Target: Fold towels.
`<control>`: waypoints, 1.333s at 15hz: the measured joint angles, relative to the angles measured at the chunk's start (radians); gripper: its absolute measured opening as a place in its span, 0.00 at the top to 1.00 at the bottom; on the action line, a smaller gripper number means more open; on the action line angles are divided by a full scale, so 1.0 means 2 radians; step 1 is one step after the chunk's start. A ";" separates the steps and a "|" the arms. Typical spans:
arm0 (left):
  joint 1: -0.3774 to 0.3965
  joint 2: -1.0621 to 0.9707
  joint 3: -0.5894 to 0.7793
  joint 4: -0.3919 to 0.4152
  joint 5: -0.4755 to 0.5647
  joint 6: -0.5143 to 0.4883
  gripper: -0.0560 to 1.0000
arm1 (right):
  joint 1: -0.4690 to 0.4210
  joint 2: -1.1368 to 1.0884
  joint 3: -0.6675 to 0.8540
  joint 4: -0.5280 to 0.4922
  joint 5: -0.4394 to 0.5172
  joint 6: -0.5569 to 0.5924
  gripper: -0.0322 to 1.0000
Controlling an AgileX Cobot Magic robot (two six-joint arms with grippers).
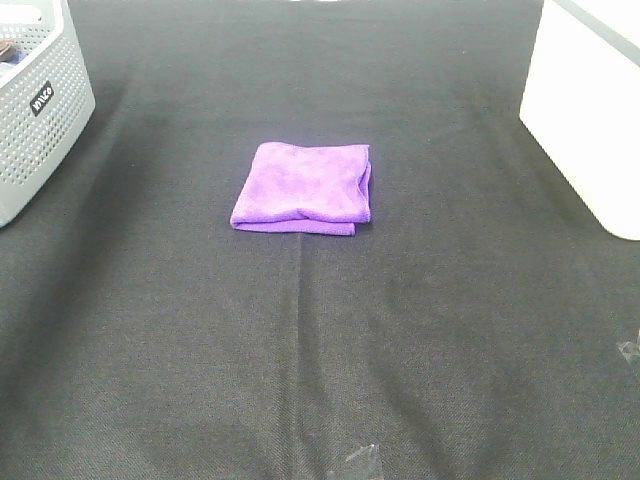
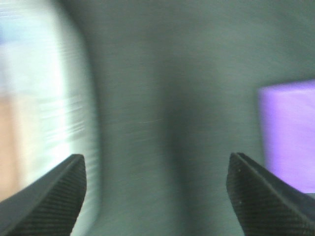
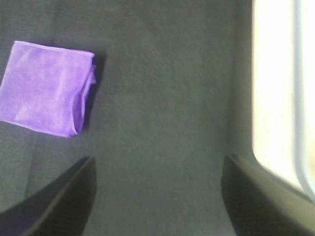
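The purple towel [image 1: 303, 188] lies folded into a small square in the middle of the black tabletop [image 1: 320, 340], flat and neat, with its layered edges showing at the front and right side. A gray basket with little holes [image 1: 38, 110] sits at the far left and a white box [image 1: 590, 110] at the far right, both well apart from the towel. The left claw [image 2: 156, 191] is spread wide and holds nothing — the right claw [image 3: 157, 191] is spread wide and empty too
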 joint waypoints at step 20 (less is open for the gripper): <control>0.064 -0.870 0.772 -0.063 -0.043 0.098 0.25 | -0.002 -0.792 0.649 -0.044 -0.052 0.001 0.30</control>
